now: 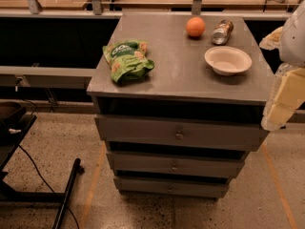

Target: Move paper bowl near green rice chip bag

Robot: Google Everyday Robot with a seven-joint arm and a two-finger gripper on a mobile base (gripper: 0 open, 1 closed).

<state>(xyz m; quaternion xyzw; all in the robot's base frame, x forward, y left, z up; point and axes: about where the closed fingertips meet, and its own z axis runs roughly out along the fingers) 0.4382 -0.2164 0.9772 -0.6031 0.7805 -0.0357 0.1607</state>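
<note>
The paper bowl point(228, 60) is off-white and shallow. It sits upright on the right side of the grey cabinet top point(181, 75). The green rice chip bag point(127, 59) lies on the left side of the same top, a good way from the bowl. My gripper point(284, 98) hangs at the right edge of the view, beyond the cabinet's right front corner, to the right of the bowl and nearer the camera. It touches nothing that I can see.
An orange fruit point(195, 26) and a silver can point(222, 32) lying on its side sit at the back right of the top, behind the bowl. The cabinet has drawers point(178, 134) below. A black stand point(14, 128) and cable are on the floor at left.
</note>
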